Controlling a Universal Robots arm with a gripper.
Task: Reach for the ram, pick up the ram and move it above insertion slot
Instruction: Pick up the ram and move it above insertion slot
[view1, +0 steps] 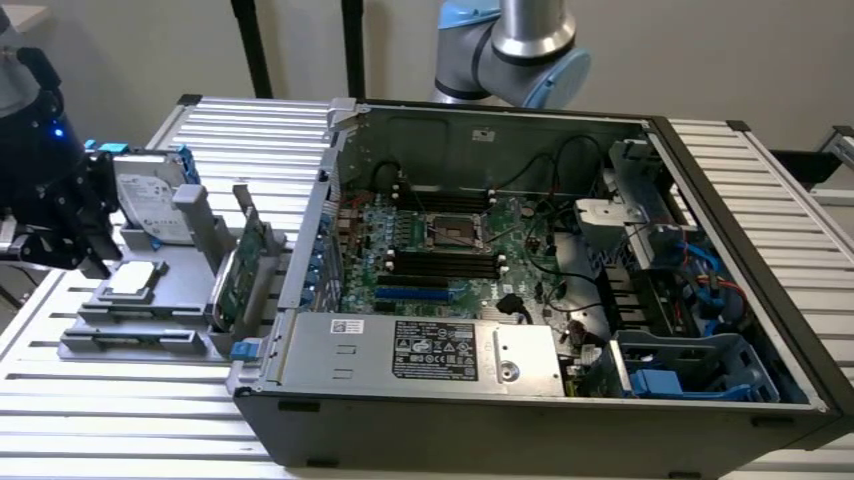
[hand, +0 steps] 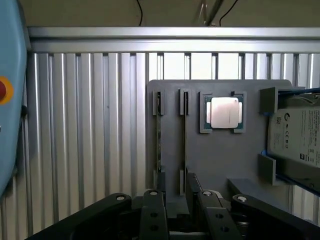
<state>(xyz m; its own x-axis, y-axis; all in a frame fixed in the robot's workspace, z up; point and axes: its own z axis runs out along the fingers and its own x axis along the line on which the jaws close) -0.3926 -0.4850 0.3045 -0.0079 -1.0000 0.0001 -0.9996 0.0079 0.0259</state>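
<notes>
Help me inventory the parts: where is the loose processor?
The processor lies on the gray holder at the exterior view's left, beside the hard drive.

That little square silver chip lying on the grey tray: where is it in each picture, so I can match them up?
Exterior view: the processor chip lies flat on the grey tray, at the exterior view's far left, nearer the camera than the hard drive.
Wrist view: the processor chip sits between the tray's two narrow slots and the hard drive.
Shared landmark: the hard drive.
</notes>
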